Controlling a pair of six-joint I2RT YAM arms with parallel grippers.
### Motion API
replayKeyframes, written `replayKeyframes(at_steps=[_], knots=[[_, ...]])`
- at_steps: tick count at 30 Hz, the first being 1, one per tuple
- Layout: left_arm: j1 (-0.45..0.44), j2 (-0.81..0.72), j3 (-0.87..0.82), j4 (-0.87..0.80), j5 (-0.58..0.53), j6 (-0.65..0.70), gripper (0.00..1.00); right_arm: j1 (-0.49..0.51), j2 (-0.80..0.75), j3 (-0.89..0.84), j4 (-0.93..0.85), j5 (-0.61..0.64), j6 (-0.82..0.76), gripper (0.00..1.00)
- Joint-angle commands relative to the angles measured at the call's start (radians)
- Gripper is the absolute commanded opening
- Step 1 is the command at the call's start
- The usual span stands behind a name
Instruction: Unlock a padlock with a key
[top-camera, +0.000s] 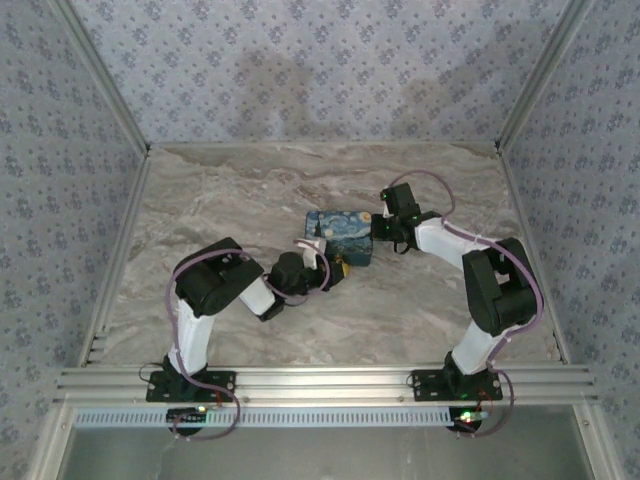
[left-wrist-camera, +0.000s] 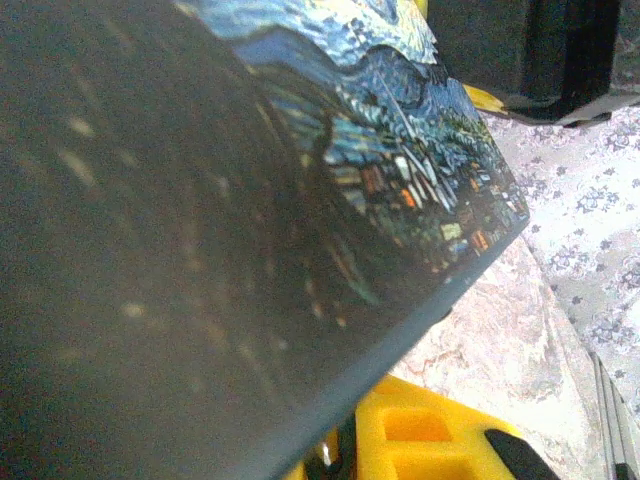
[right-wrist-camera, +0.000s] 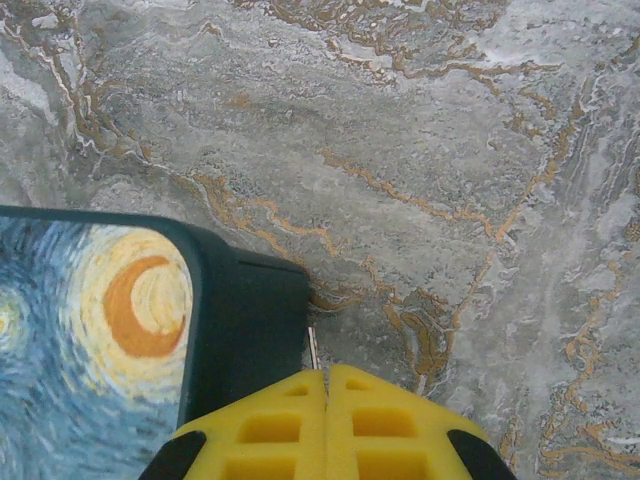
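yellow fingers (right-wrist-camera: 270, 430) of my right gripper (right-wrist-camera: 323, 376) lay closest to the lens, pressed flat together along their seam. a thin metal sliver poked out at the tip. i took it for the key (right-wrist-camera: 313, 348), so i judged that gripper to be clamped on it.

the padlock i could not pick out. a small glint (left-wrist-camera: 325, 455) beside my left finger (left-wrist-camera: 420, 440), under the painted box (right-wrist-camera: 90, 330), might have been it, but it was too small to tell. from above, my left gripper (top-camera: 338, 266) sat against the box's near corner. its jaws were hidden, so i could not tell whether it was open, closed or holding anything.

the box's dark side wall stood just beside the key tip, on the marble table (right-wrist-camera: 450, 150).

as i judged it, the worst risk was the key. so little of it showed that a knock against the box wall or the tabletop could twist it in my grip or push it out. with the lock unseen, i could miss the keyhole. if my left hold was loose, the lock would swing away under the push. both arms met at the box and could bump each other.
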Motion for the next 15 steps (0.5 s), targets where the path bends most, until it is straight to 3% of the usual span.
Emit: replayKeyframes(at_steps=[1, 9, 15], knots=[[0.018, 0.026, -0.036, -0.239, 0.032, -0.049, 0.1, 0.007, -0.026, -0.012, 0.0, -0.002, -0.017, 0.0], [0.034, -0.056, -0.018, -0.379, 0.067, -0.076, 0.04, -0.061, -0.111, -0.053, -0.015, -0.038, -0.011, 0.0], [0.038, -0.155, 0.068, -0.623, 0.081, -0.111, 0.03, -0.154, -0.282, -0.179, 0.016, -0.208, 0.032, 0.0]])
